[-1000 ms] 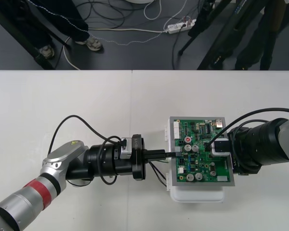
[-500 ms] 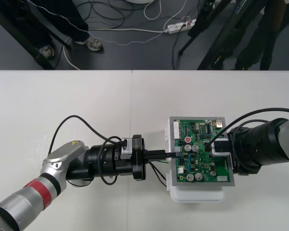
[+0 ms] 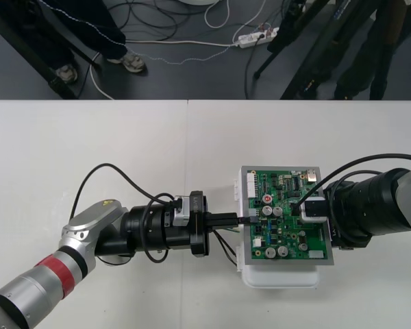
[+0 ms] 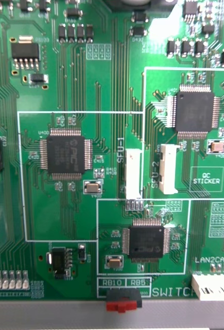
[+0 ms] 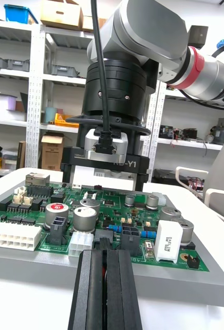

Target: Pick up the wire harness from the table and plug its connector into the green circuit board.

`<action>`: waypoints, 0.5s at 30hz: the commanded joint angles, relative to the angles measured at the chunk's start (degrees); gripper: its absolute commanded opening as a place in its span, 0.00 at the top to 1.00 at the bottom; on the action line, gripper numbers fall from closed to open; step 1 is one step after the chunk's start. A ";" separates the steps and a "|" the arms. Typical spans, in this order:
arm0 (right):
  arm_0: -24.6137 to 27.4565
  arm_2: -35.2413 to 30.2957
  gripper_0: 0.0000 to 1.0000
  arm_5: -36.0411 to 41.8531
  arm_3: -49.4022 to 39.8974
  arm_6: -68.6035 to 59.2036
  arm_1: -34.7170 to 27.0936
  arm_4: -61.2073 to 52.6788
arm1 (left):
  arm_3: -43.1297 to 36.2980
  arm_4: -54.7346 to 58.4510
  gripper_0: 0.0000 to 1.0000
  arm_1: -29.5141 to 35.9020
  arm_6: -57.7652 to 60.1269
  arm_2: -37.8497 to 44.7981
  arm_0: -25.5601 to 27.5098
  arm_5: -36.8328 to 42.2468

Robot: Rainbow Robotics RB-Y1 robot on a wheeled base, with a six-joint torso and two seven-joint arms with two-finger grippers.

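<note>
Front overhead; right wrist close above board [image 3: 281, 185]; left wrist level; board shared.

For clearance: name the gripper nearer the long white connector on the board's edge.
Left. The left gripper, shut on the wire harness, sits near the white connector; the right gripper stands across the board.

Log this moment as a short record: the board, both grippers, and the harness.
board: green circuit board flat on white base
left: left gripper at the board's left edge, shut on wire harness
harness: wires trail back beside that gripper, over the table
plug seated: cannot tell
right: right gripper over the board's right part
</note>
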 commanded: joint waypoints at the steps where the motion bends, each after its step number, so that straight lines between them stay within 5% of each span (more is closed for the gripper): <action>1: -1.19 0.89 0.00 0.05 -1.60 2.48 1.04 -1.47 | -2.56 0.14 1.00 -2.60 -1.40 -1.41 -1.73 1.55; 15: -1.19 0.89 0.00 0.05 -1.52 2.48 1.04 -1.47 | -2.56 -1.18 1.00 -4.00 -2.63 -1.41 -2.52 2.95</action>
